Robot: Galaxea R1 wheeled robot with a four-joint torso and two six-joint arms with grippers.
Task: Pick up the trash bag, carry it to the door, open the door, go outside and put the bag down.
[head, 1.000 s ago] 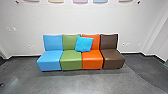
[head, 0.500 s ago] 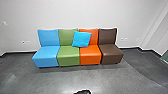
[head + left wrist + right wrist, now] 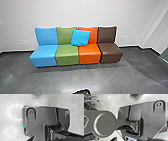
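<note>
At the bottom edge of the head view, a little left of the middle, a small dark shape (image 3: 82, 91) pokes in. It is cut off by the edge, and I cannot tell whether it is the trash bag or part of an arm. No door can be made out. Both wrist views look past the robot's own dark plate and jointed bar onto grey floor. How either gripper stands, and whether it holds anything, I cannot tell.
Four joined seats, blue (image 3: 43, 55), green (image 3: 67, 55), orange (image 3: 89, 54) and brown (image 3: 110, 53), stand against the white wall ahead. A bright blue cushion (image 3: 80, 37) leans on them. A brownish object (image 3: 136, 96) lies beyond the plate in the right wrist view.
The head camera has tilted down and swung slightly right, so the seats sit higher and further left in its view. The dark shape has come in at the bottom edge.
</note>
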